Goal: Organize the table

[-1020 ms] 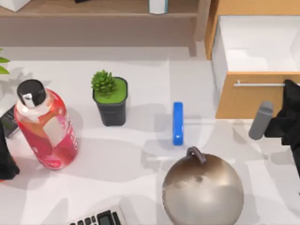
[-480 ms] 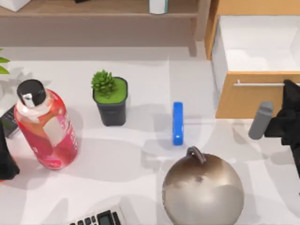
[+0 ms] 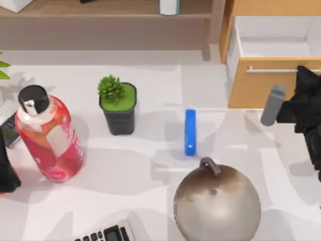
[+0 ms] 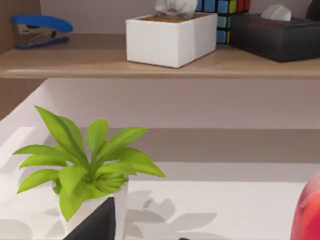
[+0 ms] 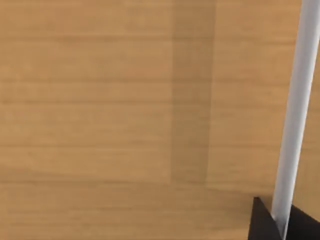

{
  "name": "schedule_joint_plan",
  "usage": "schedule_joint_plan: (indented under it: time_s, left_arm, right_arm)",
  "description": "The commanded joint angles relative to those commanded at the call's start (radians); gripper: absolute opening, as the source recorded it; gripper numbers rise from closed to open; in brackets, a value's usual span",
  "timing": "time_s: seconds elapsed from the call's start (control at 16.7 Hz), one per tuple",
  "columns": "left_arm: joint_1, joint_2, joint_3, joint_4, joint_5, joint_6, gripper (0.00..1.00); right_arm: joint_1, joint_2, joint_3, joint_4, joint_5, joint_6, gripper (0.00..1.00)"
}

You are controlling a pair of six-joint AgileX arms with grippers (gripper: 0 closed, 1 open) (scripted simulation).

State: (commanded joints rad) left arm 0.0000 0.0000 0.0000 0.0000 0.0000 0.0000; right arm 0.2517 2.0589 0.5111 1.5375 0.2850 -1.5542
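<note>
The white table [image 3: 150, 165] carries a red bottle with a black cap [image 3: 47, 135], a small succulent in a black pot [image 3: 118, 108], a blue bar [image 3: 190, 131], a round metallic bell [image 3: 216, 201] and a calculator [image 3: 105, 233]. At the right, my right gripper [image 3: 301, 73] is shut on the silver handle [image 3: 271, 70] of the orange-wood drawer [image 3: 261, 90], which stands partly open. In the right wrist view the handle [image 5: 295, 110] runs down between the black fingertips [image 5: 261, 222] against the drawer front [image 5: 100, 100]. My left gripper [image 3: 5, 168] is parked open at the table's left edge.
A wooden shelf [image 3: 100, 10] runs along the back, holding a white tissue box [image 4: 170, 37], a blue stapler [image 4: 40, 27], a colour cube [image 4: 225, 20] and a black box [image 4: 280, 35]. A leafy plant in a white pot [image 4: 85, 165] stands near the left gripper.
The right gripper has moved toward the back with the handle, sliding the drawer inward so less of its white interior shows. Nothing else has moved.
</note>
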Motion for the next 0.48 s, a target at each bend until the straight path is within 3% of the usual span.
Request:
schedule_joint_plan:
  time_s: [0.48]
  left_arm:
    - [0.000, 0.000, 0.000, 0.000, 0.000, 0.000, 1.00]
  right_arm:
    - [-0.012, 0.017, 0.054, -0.038, -0.013, 0.004, 0.00]
